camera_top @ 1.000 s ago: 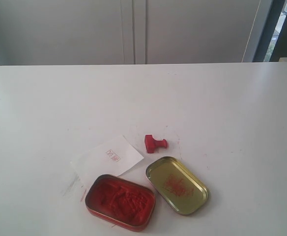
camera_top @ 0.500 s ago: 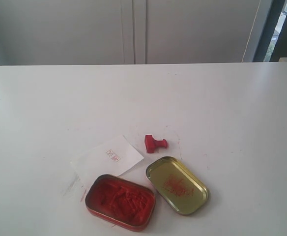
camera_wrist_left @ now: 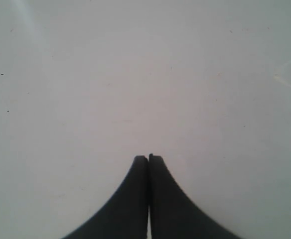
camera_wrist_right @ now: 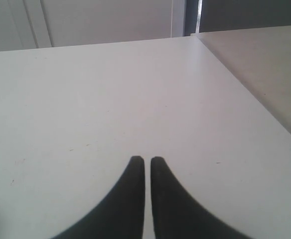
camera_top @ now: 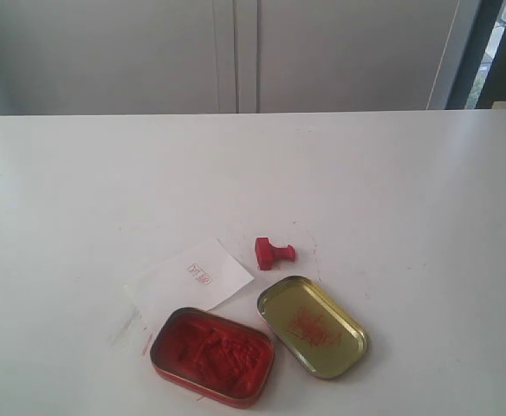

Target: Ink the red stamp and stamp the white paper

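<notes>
Red stamp lies tipped, knob pointing right; left gripper and right gripper jaws together.

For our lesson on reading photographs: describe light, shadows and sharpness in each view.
Exterior view: soft, even light, faint shadows; the paper nearly melts into the white table; the gold lid has a dull sheen. Left wrist view: the left hand is a featureless black silhouette over flat grey. Right wrist view: the right hand is equally dark, the table lighter.

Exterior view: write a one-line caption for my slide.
Red stamp lying on its side beside the imprinted white paper, open ink-paste tin and gold lid on a white table.
</notes>
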